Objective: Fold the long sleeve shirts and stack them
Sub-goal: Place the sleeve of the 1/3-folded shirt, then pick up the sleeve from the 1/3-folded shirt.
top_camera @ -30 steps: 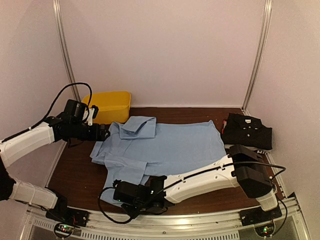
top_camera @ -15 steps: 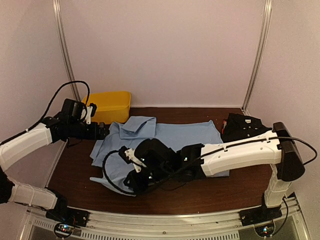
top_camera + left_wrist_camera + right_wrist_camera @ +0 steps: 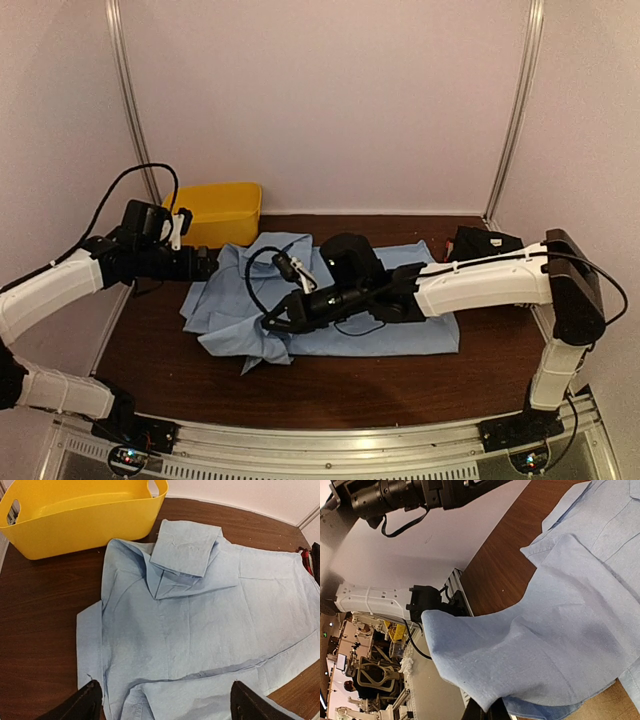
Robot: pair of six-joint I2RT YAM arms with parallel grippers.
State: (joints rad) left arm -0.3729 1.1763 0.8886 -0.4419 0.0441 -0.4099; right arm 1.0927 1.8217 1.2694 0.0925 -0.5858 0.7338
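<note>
Now my right gripper (image 3: 278,322) is closed tight on a pinch of the light blue shirt (image 3: 400,300), and the cloth hangs from my jaws in a loose drape. A second ago this arm sat low at the edge of the table (image 3: 330,395) farthest from the yellow bin (image 3: 215,212). It has since lifted the shirt's near portion and carried it towards the bin, so that part now doubles back over the shirt's body.

My left gripper (image 3: 165,707) hovers just in front of the bin, above the collar end of the shirt. Its fingers are spread wide and hold nothing, and it has barely shifted.

The blue shirt lies spread on the table beside the bin, collar end nearest it, with a rumpled bunch under my right jaws. A black shirt (image 3: 495,262) lies folded well away from the bin, beyond the blue one. I see no grey shirt.

I judge the first fold to be half made. The lifted cloth must be laid flat and released before stacking can begin.
</note>
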